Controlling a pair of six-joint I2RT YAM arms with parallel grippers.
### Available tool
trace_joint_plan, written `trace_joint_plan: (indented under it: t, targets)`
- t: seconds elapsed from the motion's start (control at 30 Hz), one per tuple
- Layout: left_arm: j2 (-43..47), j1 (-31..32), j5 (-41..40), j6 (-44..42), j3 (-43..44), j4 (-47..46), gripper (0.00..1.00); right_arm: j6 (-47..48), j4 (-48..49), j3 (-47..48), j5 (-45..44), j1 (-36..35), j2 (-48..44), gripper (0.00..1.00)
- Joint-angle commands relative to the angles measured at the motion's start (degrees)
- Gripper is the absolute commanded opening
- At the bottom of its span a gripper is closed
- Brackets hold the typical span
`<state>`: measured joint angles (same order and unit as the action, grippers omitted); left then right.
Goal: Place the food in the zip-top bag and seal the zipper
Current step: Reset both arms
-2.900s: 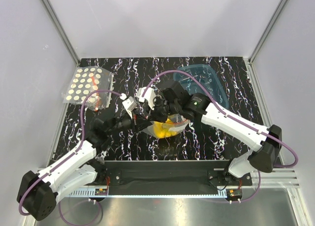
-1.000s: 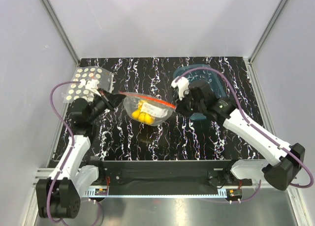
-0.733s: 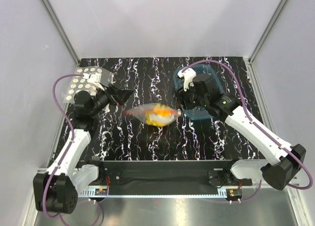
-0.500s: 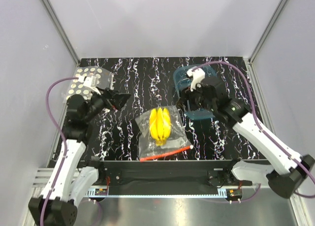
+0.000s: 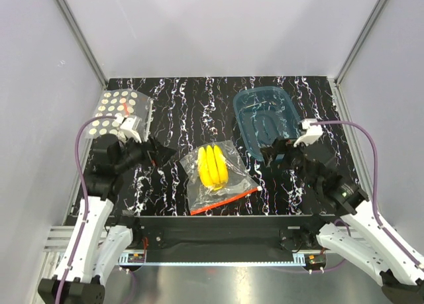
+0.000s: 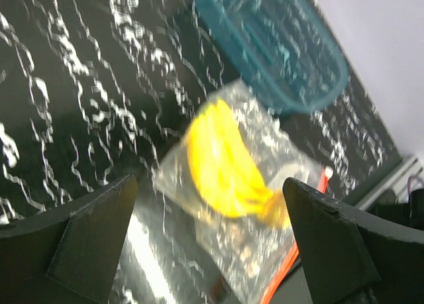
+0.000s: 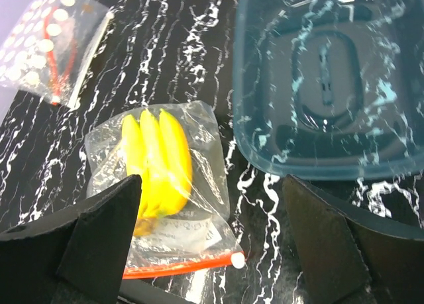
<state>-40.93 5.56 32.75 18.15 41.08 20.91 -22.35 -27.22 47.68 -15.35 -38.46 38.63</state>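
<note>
We see left gripper (image 5: 162, 150) and right gripper (image 5: 270, 152) both spread wide, holding nothing. Toy bananas (image 5: 213, 166) sit inside zip-top bag (image 5: 199, 193), flat on table (image 5: 172, 99) between them, red zipper (image 5: 224, 201) along near edge.

Black table (image 5: 199, 95) with white veining, evenly lit. Plain pale walls (image 5: 218, 26) close it in behind and on both sides, aluminium posts (image 5: 78, 39) at its far corners, a metal rail (image 5: 232, 259) along its near edge.
</note>
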Motion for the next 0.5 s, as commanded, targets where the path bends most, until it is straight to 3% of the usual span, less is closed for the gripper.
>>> trace_joint_plan:
  t: [0.0, 0.47]
  targets:
    - [4.7, 0.0, 2.1, -3.6, -1.3, 0.4, 0.99, -4.3, 2.0, -2.3, -5.0, -0.1, -4.1, 0.95]
    - [7.8, 0.5, 4.2, -3.7, -3.7, -0.7, 0.99, -3.8, 1.3, -6.7, -2.7, 0.0, -8.6, 0.98]
